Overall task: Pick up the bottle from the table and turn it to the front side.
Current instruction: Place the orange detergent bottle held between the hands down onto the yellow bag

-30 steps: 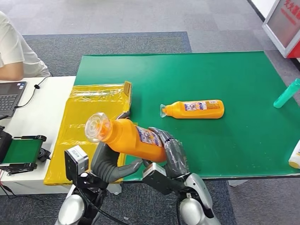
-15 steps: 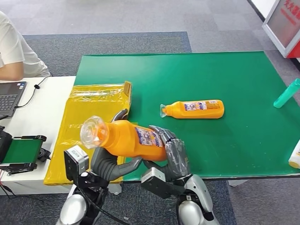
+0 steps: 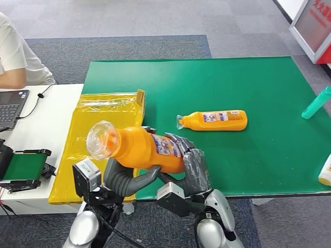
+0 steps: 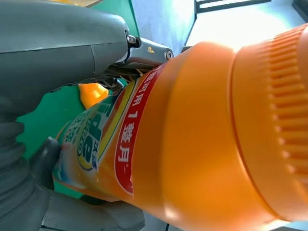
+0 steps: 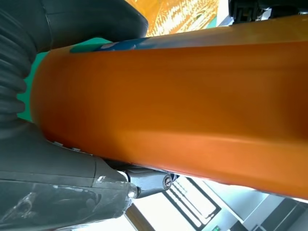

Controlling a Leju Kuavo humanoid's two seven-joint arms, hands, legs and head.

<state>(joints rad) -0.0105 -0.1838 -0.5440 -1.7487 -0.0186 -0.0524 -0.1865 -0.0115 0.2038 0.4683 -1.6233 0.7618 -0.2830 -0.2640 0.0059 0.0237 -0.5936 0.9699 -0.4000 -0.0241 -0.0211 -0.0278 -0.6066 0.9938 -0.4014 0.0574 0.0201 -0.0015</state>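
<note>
The robot is in the middle of turning the orange bottle (image 3: 146,150), which is up in the air over the near edge of the green table (image 3: 242,77). The left hand (image 3: 124,178) cups it from below, and the right hand (image 3: 191,168) wraps its bottom end. The bottle lies sideways, cap pointing left and a little up. Next, it probably needs rolling until the label faces front.

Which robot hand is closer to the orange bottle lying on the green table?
Right. The right hand is at the table's near edge, nearer the lying bottle. The left hand is farther off beside the yellow bag.
</note>
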